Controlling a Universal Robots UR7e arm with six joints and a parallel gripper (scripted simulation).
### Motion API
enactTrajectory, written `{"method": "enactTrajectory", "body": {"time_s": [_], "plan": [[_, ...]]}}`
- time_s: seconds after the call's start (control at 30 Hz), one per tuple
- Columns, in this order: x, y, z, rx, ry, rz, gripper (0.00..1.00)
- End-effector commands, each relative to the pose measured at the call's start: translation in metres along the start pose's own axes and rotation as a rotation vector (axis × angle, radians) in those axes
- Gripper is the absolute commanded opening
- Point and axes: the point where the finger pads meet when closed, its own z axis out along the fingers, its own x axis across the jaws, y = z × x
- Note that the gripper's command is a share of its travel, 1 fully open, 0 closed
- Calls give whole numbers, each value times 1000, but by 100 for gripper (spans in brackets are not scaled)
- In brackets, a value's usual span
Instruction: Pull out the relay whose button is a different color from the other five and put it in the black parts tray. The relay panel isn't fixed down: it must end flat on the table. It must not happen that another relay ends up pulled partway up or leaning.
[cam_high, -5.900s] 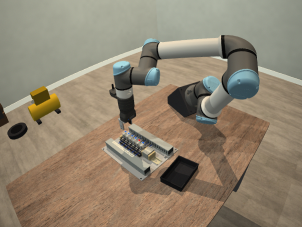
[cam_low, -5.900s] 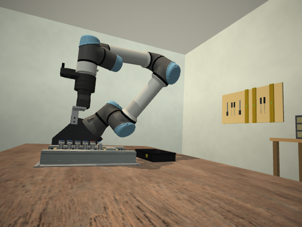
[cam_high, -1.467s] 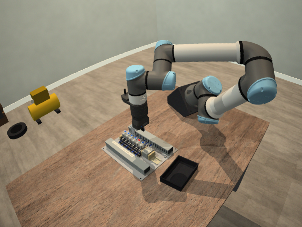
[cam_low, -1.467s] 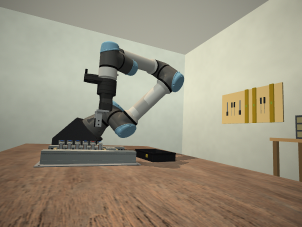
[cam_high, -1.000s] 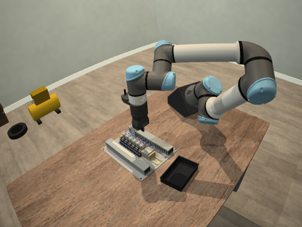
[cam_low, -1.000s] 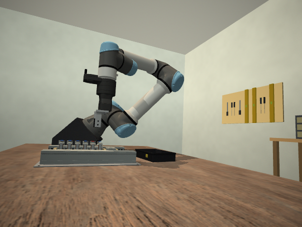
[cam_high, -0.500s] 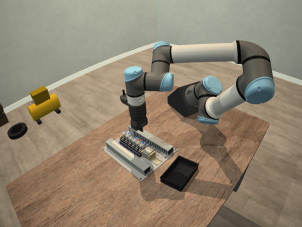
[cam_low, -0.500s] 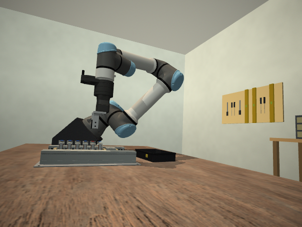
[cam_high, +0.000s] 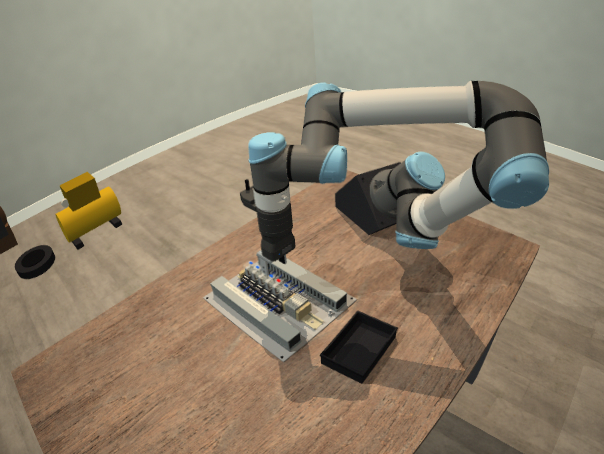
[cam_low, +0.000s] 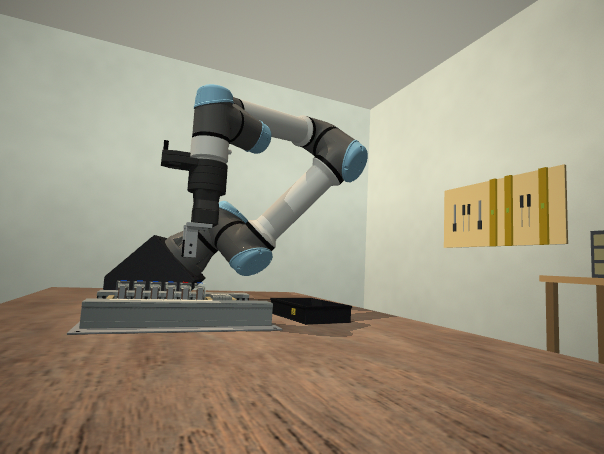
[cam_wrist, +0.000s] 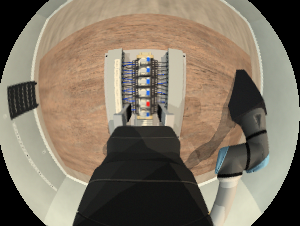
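hand (cam_low: 190, 248) spread, holding nothing | red-button relay (cam_high: 280, 286) below it, apart

The walls (cam_low: 75, 150) are pale grey-green with a white skirting (cam_high: 150, 150), and the floor (cam_high: 165, 165) is wooden planks. A yellow compressor (cam_high: 87, 210) and a black tyre (cam_high: 35, 261) lie on the floor. A tool board hangs above a side table (cam_low: 570, 281).
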Motion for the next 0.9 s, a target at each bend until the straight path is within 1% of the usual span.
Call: {"method": "enactTrajectory", "body": {"time_s": [0.0,0.47,0.63,0.7,0.87], "plan": [[0,0,0,1,-1,0,98],[0,0,1,1,-1,0,98],[0,0,9,1,-1,0,98],[0,0,9,1,-1,0,98],[0,0,23,1,-1,0,98]]}}
